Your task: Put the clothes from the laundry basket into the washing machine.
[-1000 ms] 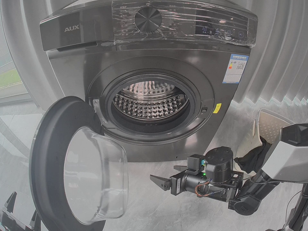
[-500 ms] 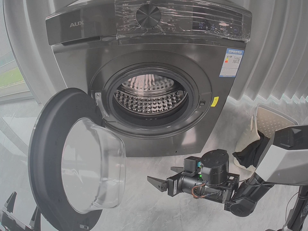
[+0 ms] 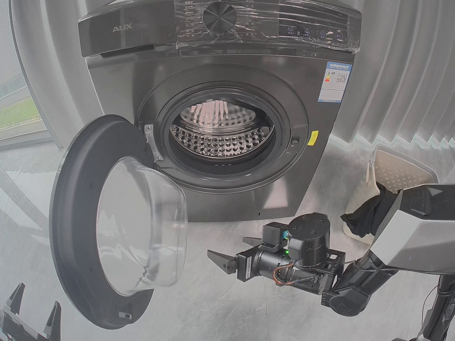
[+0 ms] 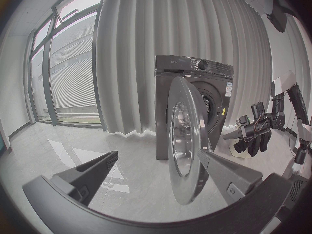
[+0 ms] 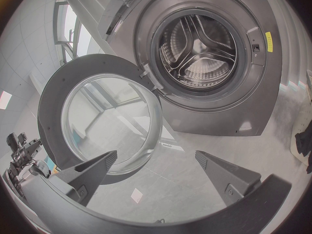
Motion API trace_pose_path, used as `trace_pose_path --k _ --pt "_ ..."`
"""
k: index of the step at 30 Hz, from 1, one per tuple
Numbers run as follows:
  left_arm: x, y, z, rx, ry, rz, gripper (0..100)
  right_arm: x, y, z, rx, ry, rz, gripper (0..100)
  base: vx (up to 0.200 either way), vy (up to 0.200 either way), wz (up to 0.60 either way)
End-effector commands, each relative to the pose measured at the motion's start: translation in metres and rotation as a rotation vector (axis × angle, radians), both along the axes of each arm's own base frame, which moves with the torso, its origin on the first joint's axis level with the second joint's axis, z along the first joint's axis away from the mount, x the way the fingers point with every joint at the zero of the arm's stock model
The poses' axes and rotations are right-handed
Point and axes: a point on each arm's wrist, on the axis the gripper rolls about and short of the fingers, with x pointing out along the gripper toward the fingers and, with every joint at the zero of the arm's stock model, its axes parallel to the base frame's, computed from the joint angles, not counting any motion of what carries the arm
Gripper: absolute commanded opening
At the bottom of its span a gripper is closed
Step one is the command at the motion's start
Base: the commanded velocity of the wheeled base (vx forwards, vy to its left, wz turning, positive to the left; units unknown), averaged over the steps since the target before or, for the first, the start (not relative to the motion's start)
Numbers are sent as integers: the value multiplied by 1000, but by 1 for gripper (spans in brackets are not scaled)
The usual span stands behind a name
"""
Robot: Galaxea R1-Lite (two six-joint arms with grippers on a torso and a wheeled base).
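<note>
1. Clothes (image 3: pixel 372 214): a dark garment hangs over the near rim of the basket (image 3: pixel 403 171). The basket stands on the floor (image 3: pixel 227 309) just right of the washer (image 3: pixel 118 91).
2. The door (image 3: pixel 80 181) is swung wide to the left. I can see straight into the perforated steel drum (image 3: pixel 220 133).
3. Right gripper (image 3: pixel 226 246): it is low in front of the washer, between door and basket, and points left toward the door. Its fingers are spread wide with nothing held. The tips are apart from the clothes.
4. Left gripper (image 3: pixel 38 295): it is low at the left, near the door's lower edge. Its fingers are also spread wide and hold nothing. From its wrist camera I see the door edge-on ahead.
</note>
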Motion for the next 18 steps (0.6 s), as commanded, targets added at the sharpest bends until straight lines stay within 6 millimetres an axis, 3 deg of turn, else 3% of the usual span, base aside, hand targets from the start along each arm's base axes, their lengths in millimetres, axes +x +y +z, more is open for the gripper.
trace_pose_path --k 1,10,14,18 --pt "0 0 -5 0 0 0 100 10 12 -2 19 -16 4 100 0 0 0" --pt "0 0 -5 2 0 0 100 27 35 -3 46 20 0 100 0 0 0" --pt "0 0 -5 2 0 0 100 30 51 5 57 68 10 100 0 0 0" --pt "0 0 -5 2 0 0 100 31 68 0 66 76 29 100 0 0 0"
